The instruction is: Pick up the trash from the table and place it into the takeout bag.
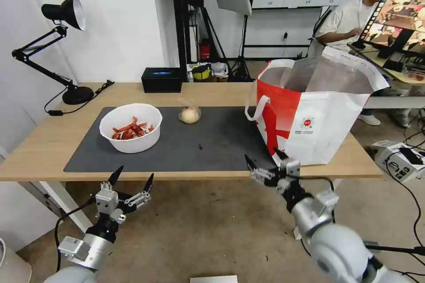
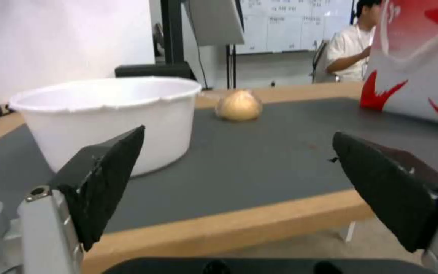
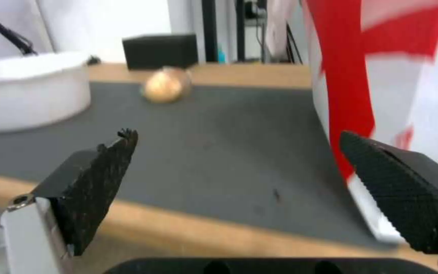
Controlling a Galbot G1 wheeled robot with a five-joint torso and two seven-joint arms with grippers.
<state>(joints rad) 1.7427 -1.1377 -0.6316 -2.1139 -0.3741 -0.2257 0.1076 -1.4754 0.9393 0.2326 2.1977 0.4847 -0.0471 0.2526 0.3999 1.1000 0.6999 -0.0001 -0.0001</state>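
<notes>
The table [image 1: 53, 139], long side running across in front of both grippers, carries a dark grey mat [image 1: 212, 141]. The takeout bag [image 1: 318, 115] stands upright and open-topped just beyond the right gripper [image 1: 265, 164], its red side facing the mat. The white bowl [image 1: 131, 127] sits upright, mouth up, beyond the left gripper [image 1: 134, 176]; the head view shows red chili scraps [image 1: 131, 130] inside, which the wrist views hide behind its wall. The small baggie [image 1: 190, 114] lies farther back, between bowl and bag. Both grippers hover above the table's near edge, fingers spread, holding nothing. A black box [image 1: 161, 79] and desk lamp [image 1: 62, 48] stand at the far edge.
</notes>
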